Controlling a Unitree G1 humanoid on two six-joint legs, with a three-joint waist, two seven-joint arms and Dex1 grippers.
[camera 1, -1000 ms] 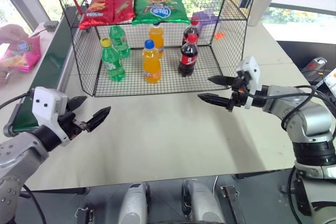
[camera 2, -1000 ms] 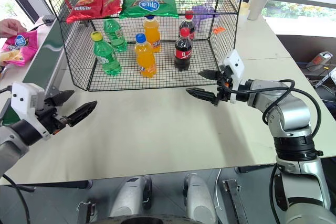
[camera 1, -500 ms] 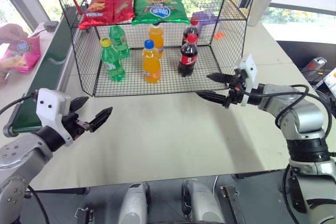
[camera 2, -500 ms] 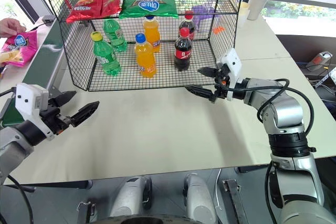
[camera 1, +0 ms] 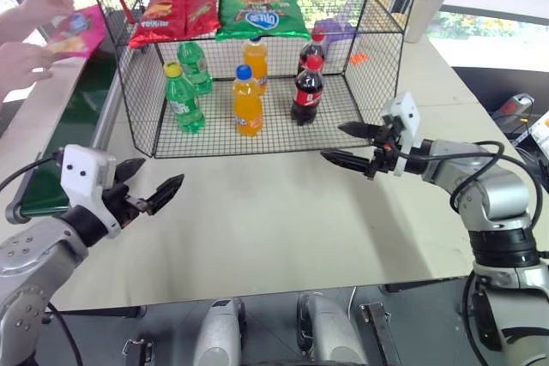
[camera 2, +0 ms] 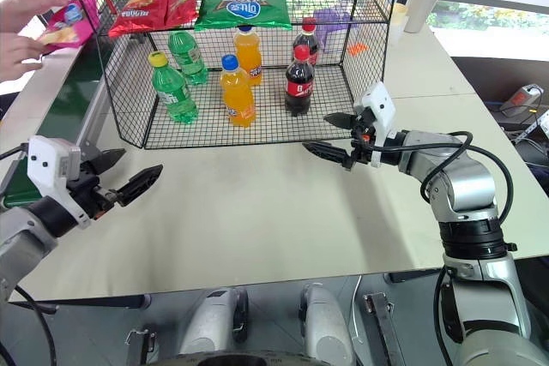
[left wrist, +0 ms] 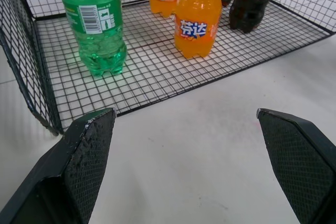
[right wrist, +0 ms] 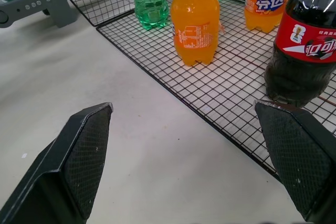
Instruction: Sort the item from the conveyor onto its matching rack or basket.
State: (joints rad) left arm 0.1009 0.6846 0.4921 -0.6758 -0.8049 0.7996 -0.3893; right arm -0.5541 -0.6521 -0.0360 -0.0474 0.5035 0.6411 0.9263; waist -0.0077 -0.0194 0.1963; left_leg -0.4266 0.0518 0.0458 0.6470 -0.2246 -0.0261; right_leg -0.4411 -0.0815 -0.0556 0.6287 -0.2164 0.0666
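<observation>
Waiting at the start of the task, nothing is being sorted yet — the pink chip bag (camera 1: 75, 30) is being held by a person's hands (camera 1: 34, 32) above the conveyor (camera 1: 73, 117), off the rack (camera 1: 137, 83), while the left tool (camera 1: 147, 188) and right tool (camera 1: 350, 145) are being held level over the worktop (camera 1: 274, 212), jaws wide and empty.

Rack (camera 1: 360, 100) stood at table (camera 1: 283, 212) rear; conveyor (camera 1: 64, 139) ran along its left. Chip bags (camera 1: 219, 8) lay on upper shelf, bottles (camera 1: 247, 100) on lower floor. Person's hands (camera 1: 30, 36) held snack bag (camera 1: 75, 32) over conveyor. Tumbler (camera 1: 426, 6) stood right of rack.
</observation>
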